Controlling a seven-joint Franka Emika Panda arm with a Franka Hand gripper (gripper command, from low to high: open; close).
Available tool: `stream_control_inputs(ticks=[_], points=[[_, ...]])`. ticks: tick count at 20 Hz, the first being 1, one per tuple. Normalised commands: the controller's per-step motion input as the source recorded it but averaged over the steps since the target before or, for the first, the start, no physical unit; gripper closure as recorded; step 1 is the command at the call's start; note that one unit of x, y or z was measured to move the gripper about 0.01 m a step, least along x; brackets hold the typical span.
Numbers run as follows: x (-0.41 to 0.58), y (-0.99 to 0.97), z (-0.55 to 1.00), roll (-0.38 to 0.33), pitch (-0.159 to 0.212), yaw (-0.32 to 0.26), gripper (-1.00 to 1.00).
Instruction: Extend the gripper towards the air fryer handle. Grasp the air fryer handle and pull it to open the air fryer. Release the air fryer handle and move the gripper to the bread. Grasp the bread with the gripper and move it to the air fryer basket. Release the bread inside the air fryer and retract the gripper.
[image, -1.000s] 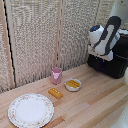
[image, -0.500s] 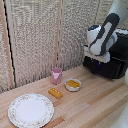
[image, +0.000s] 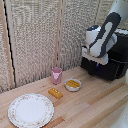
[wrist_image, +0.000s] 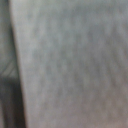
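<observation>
A: Since a second ago, the arm has been moved left, nearly level, and the air fryer's black drawer has been drawn out with it; nothing else on the table has been shifted.

B: Where is the gripper (image: 96, 61) placed?

A: It is held against the fryer's front face, toward the exterior view's left edge of the appliance. Whether the fingers are spread or pressed together cannot be told; they are hidden by the white block.

B: And the step in hand?

A: It is judged to be the pull on the handle. The drawer is seen pulled out, so a release of the handle is called for next.

B: The bread (image: 55, 93)?

A: It lies untouched on the table (image: 95, 107), between the plate (image: 30, 110) and the small bowl (image: 73, 84), with the pink cup (image: 56, 75) just behind.

B: What is added by the wrist view?

A: Only a blurred grey surface is given; the layout is shown by the exterior view alone.
</observation>
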Motion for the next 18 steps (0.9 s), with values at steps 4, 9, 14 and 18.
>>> stream_control_inputs(ticks=[4, 9, 14, 18], points=[[0.009, 0.73, -0.1, -0.003, -0.022, -0.197, 1.0], [0.324, 0.54, -0.24, 0.0, 0.008, -0.172, 1.0], [0.312, 0.48, -0.1, 0.0, -0.003, -0.182, 1.0], [0.159, 0.33, 0.0, -0.007, -0.05, -0.202, 1.0]])
